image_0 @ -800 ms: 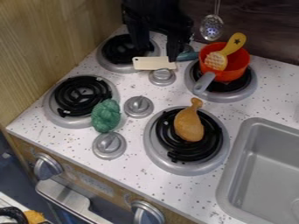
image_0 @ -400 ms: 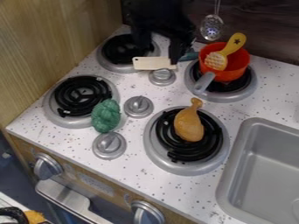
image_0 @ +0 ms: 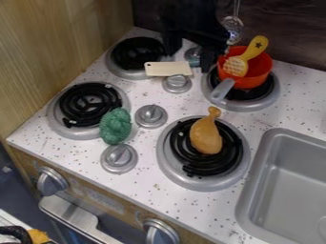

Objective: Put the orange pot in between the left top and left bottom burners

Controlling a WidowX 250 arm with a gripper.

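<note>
The gripper hangs at the top, left of the orange pot, its two fingers spread apart with nothing held; one fingertip is close to the pot's left rim. The orange pot sits on the top right burner, its grey handle pointing down and left. A yellow slotted spatula leans in the pot. The left top burner is partly behind the arm. The left bottom burner lies nearer the wooden wall.
A cleaver with a cream blade lies beside the left top burner. Green broccoli rests at the left bottom burner's edge. A drumstick is on the bottom right burner. Knobs stand between burners; a grey sink is at right.
The gripper has moved to the right, towards the orange pot, and still holds nothing. The pot and the other objects have stayed in place.
</note>
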